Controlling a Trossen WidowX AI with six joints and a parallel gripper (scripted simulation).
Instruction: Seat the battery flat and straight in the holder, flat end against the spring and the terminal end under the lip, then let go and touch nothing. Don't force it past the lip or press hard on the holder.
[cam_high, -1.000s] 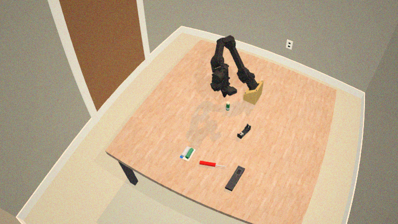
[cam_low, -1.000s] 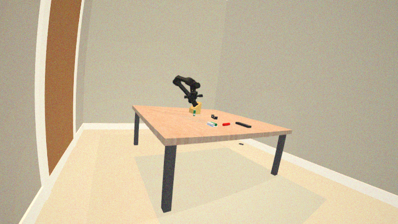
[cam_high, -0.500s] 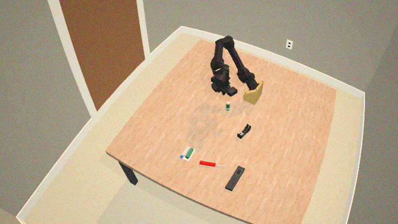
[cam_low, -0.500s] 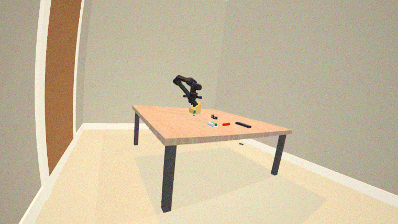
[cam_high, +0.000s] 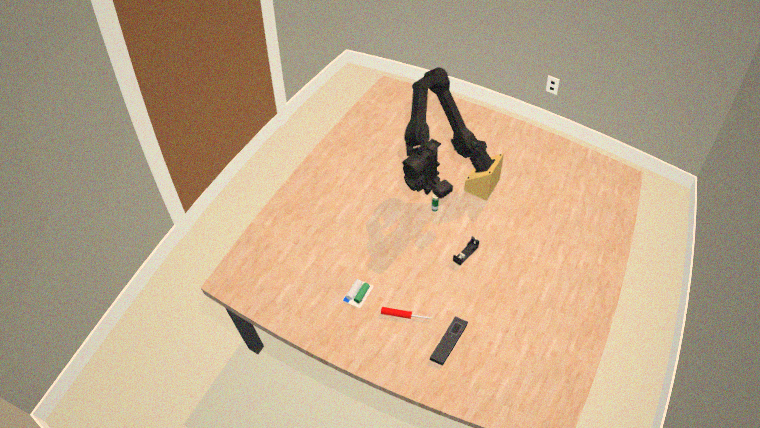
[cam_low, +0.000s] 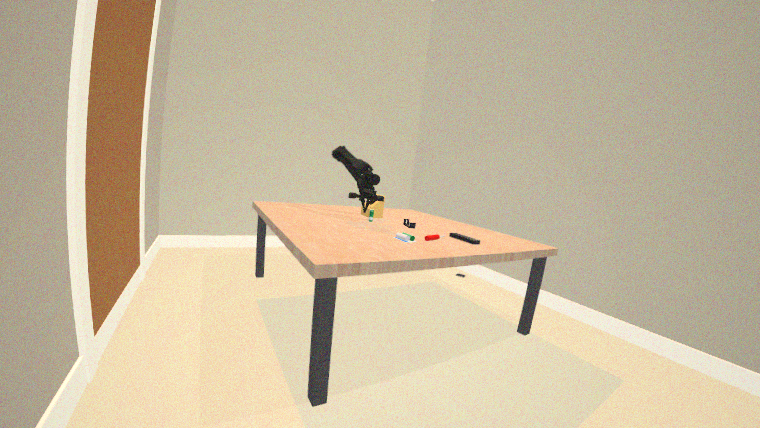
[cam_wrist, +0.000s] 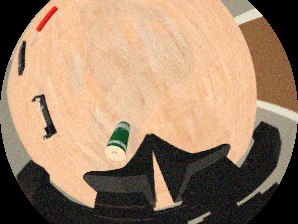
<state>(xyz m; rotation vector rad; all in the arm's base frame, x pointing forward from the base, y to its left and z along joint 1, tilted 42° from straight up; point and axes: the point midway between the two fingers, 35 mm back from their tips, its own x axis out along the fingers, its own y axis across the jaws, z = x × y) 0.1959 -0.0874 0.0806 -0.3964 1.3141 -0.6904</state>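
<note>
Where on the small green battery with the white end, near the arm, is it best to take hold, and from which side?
Grip the small green battery around the middle of its green round wall, coming down from above with one finger on each side. It appears to stand on end, so the sides are free all round. The black pincer is shut on nothing beside it and must open first.

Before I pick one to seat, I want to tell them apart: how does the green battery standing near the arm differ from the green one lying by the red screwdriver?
The green battery near the arm stands upright and alone on bare wood; the green battery by the screwdriver lies flat beside a white cell on a white card. The first sits just beyond the shut, empty gripper; the second is near the table's front edge. Both are green cylinders.
</note>
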